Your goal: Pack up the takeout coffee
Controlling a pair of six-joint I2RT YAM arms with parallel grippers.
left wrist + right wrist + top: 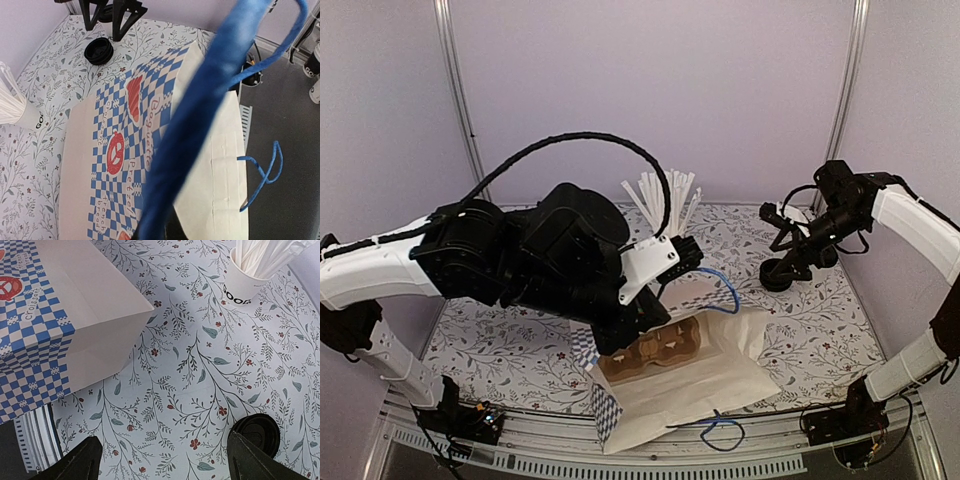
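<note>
A round black lid sits on the flowered table at the right. No white cup wall shows under it, so I cannot tell whether it is the takeout coffee. My right gripper hangs open well above it, with the lid by its right finger and only tablecloth between the jaws. A white paper bag with a blue check print lies on its side. My left gripper is shut on the upper edge of its mouth, and its fingers are hidden behind a blue handle.
A brown cardboard cup carrier lies in the bag's mouth. A white cup full of white straws stands at the back. The bag's other blue handle hangs over the table's near edge.
</note>
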